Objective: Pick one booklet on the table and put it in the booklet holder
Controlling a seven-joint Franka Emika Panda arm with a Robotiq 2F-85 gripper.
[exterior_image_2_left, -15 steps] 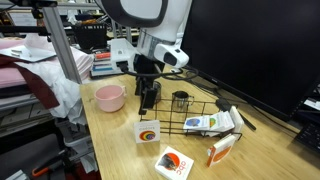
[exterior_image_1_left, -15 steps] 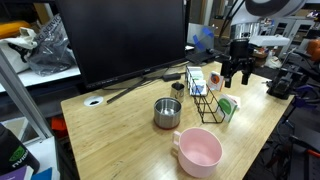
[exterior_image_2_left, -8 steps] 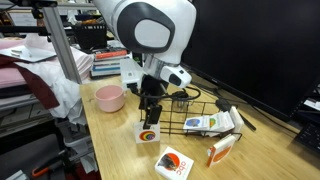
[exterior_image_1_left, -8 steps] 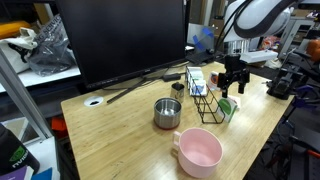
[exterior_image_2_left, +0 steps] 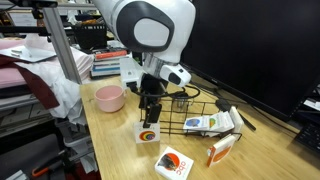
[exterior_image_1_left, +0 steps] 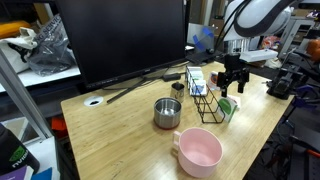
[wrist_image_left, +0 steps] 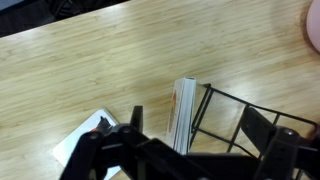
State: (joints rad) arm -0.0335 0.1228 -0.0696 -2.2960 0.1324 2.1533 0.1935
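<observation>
While upright beside booklet holder (exterior_image_1_left: pixel 207 105), booklet (exterior_image_2_left: pixel 147 131) under claw (exterior_image_2_left: pixel 149 116) (jaws apart)

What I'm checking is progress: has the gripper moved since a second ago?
Yes. The gripper came down beside the wire rack, toward the booklet.

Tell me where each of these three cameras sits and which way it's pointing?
An exterior view: off a table corner, facing the monitor across the pink bowl; arm and gripper at far right.
An exterior view: opposite side of the table, facing along it; the arm fills the middle.
Wrist view: on the arm, facing down; open gripper along the bottom.
Shared: all three show the booklet and booklet holder.
</observation>
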